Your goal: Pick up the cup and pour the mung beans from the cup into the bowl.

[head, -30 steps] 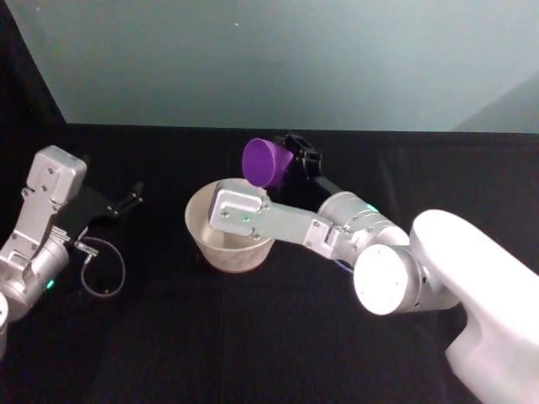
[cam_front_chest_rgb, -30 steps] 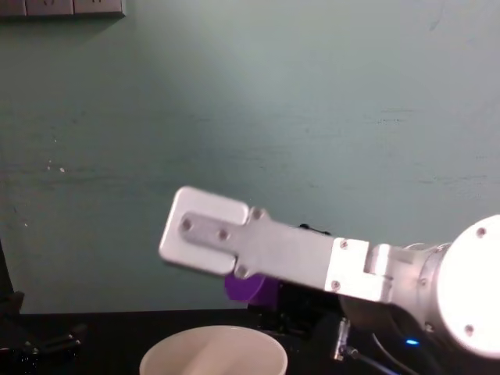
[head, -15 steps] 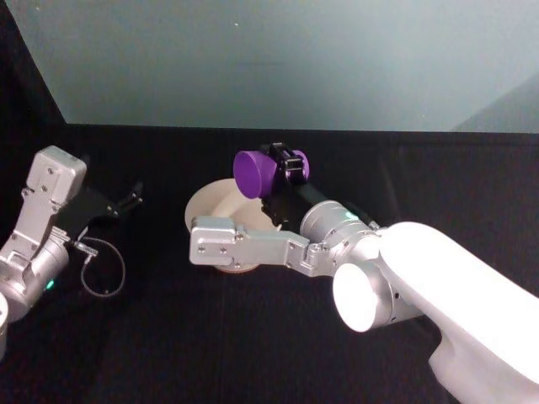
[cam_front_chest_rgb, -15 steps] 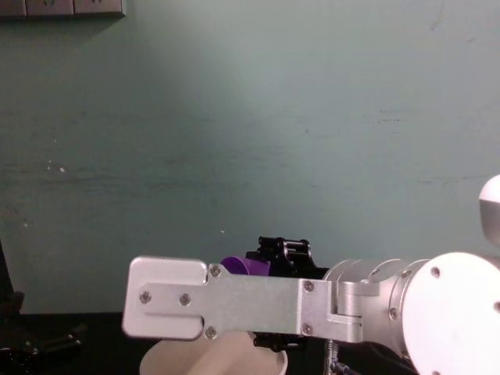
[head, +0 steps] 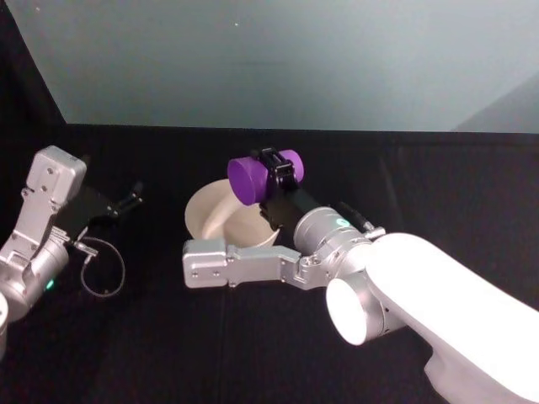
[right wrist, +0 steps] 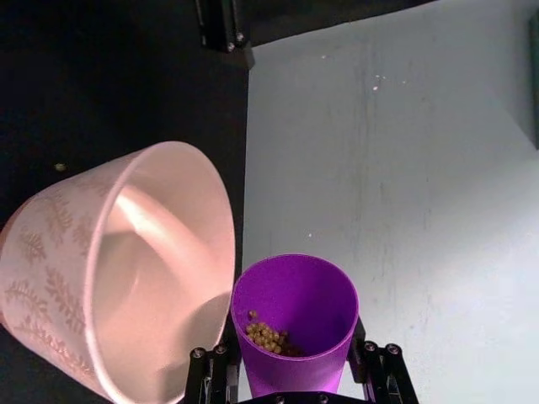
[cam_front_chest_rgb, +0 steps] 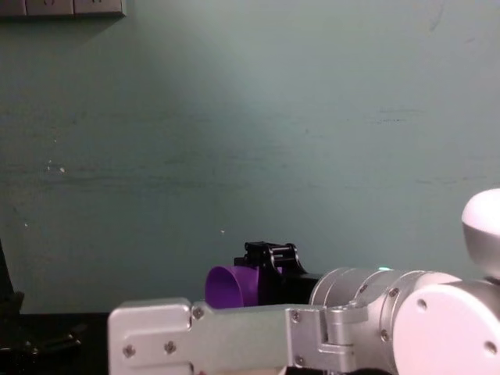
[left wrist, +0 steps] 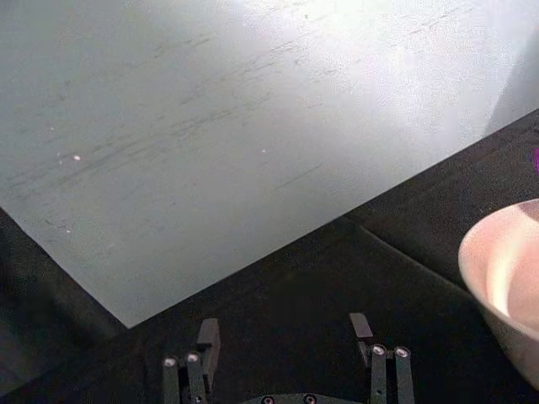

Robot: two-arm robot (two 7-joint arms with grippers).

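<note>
- The right pincer (head: 275, 166) was closed on the cup (head: 251, 179), with one black finger on each side of the purple wall.
- The cup was held up in the air and lay almost on its side, over the far edge of the bowl (head: 205, 212) in the head view.
- In the right wrist view, the mouth of the cup (right wrist: 293, 307) was open to the camera, and a small heap of mung beans (right wrist: 268, 337) lay inside against the inner wall.
- In the same view, the rim of the cup was just beside the rim of the bowl (right wrist: 50, 252), which had a pale leaf pattern on its outer wall.
- The bowl stood on the black table (head: 168, 337), and the silver forearm of the right arm crossed in front of it.
- In the chest view, the cup (cam_front_chest_rgb: 228, 287) pointed to the left, with the right pincer (cam_front_chest_rgb: 269, 262) around it, before the green-grey wall.
- The left pincer (head: 126, 202) was at the left side of the table, well apart from the bowl, with its fingers spread and nothing between them.
- In the left wrist view, the left pincer (left wrist: 286, 370) was low over the table, and a part of the bowl (left wrist: 505, 269) was at the edge.
</note>
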